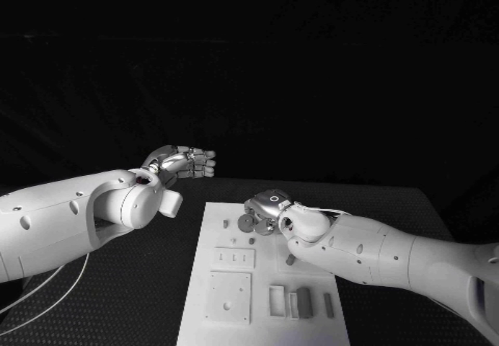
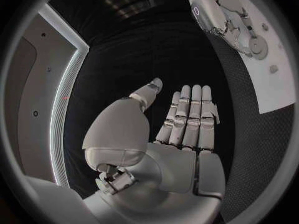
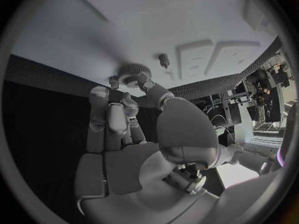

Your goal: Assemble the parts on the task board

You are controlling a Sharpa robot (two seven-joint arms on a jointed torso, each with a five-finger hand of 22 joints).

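The white task board (image 1: 260, 328) lies in the middle of the table. Over its far end my right hand (image 1: 268, 208) reaches down, and its thumb and a finger pinch a round grey gear (image 1: 247, 223) just above the board. The right wrist view shows the gear (image 3: 132, 70) at the fingertips (image 3: 148, 87), with a small peg (image 3: 164, 59) standing on the board (image 3: 187, 15) beside it. My left hand (image 1: 183, 162) hangs in the air off the board's far left corner, fingers stretched out (image 2: 187, 119) and holding nothing. The left wrist view also shows the right hand (image 2: 218, 15) with the gear (image 2: 256, 47).
One square plate and one oblong plate sit on the board's left half. Upright rectangular parts (image 1: 277, 300) (image 1: 303, 299) (image 1: 329, 304) stand near its front right. A small peg (image 1: 226, 224) stands at the far left of the board. White cables (image 1: 42, 288) trail under my left arm.
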